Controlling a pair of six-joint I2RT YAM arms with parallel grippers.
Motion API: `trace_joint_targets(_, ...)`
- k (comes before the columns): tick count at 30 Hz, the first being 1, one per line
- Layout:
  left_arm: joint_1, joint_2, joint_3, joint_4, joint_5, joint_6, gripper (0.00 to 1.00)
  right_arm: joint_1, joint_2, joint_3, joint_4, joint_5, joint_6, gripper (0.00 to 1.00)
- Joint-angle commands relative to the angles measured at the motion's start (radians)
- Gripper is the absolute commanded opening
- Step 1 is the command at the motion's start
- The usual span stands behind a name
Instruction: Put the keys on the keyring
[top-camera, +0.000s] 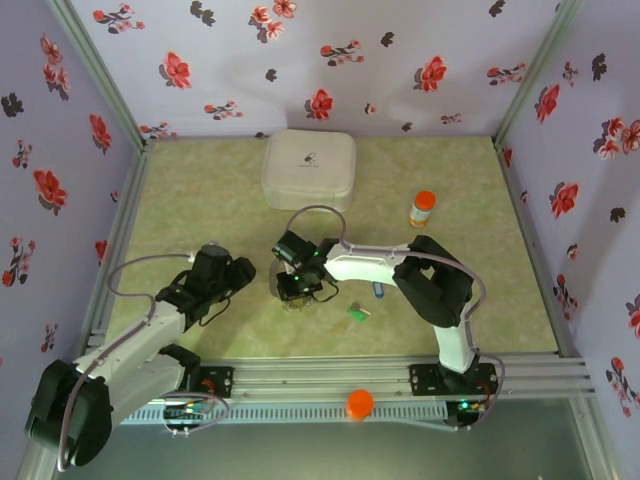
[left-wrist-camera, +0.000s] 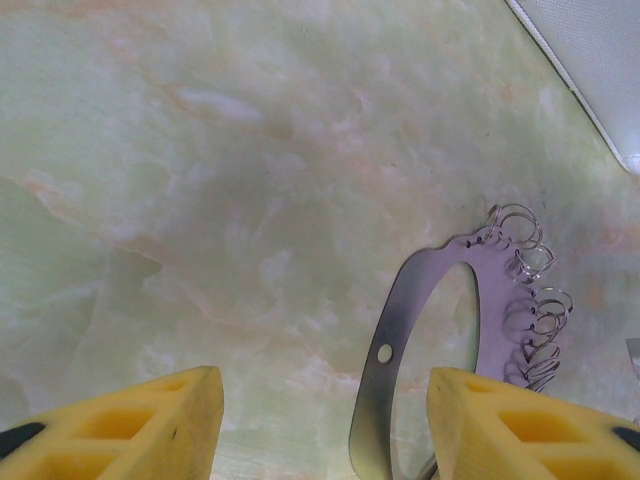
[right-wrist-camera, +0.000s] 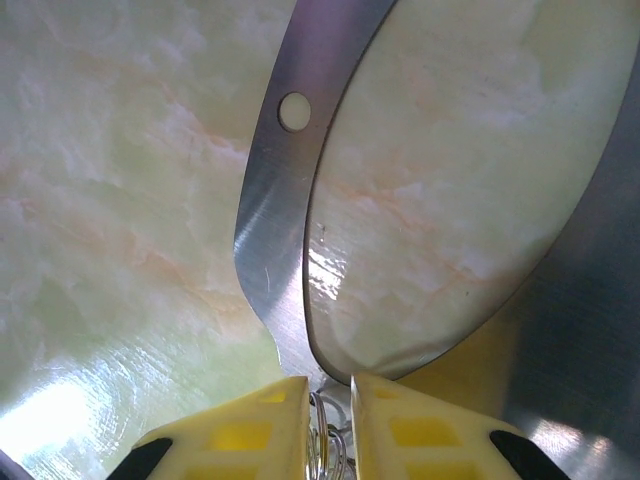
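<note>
Nothing threaded yet! Low in the top view, right of centre, the green key (top-camera: 358, 312) lies loose on the counter (top-camera: 200, 200), and the blue key (top-camera: 378, 290) sits just beyond it, the two near each other but apart. Both are clear of the keyring (right-wrist-camera: 275, 210), which lies flat just to their left, under the right claw (right-wrist-camera: 328, 390). That claw's fingers are drawn nearly together at the loop's near tip, with the little wire rings on its edge caught between them; it looks like a pinch on the keyring. The left claw (left-wrist-camera: 320, 385) hangs spread wide over bare counter to the left, holding nothing, with the loop at its right fingertip. So the job looks barely begun: ring being secured, both keys to fetch and thread. Farther back, the orange-capped bottle (top-camera: 423, 210) stands at right and the white case (top-camera: 308, 168) rests by the back wall, both well out of the way. The right arm's own reach over the keys looks like the only crowding.
</note>
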Motion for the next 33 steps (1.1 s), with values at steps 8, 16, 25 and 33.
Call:
trace_joint_targets(8, 0.006, -0.001, 0.006, -0.004, -0.002, 0.018, 0.57, 0.009, 0.019, 0.015, -0.021, -0.028, -0.007, 0.16)
trace_joint_targets(16, 0.005, -0.001, 0.016, -0.013, -0.007, 0.026, 0.57, 0.010, -0.010, 0.011, -0.028, -0.008, -0.030, 0.04)
trace_joint_targets(25, -0.058, -0.025, -0.002, 0.139, -0.020, 0.180, 0.61, -0.014, -0.190, -0.072, -0.100, 0.103, -0.194, 0.00)
trace_joint_targets(33, -0.228, -0.036, -0.034, 0.383, -0.020, 0.557, 0.59, -0.110, -0.345, -0.222, -0.019, -0.041, -0.272, 0.00)
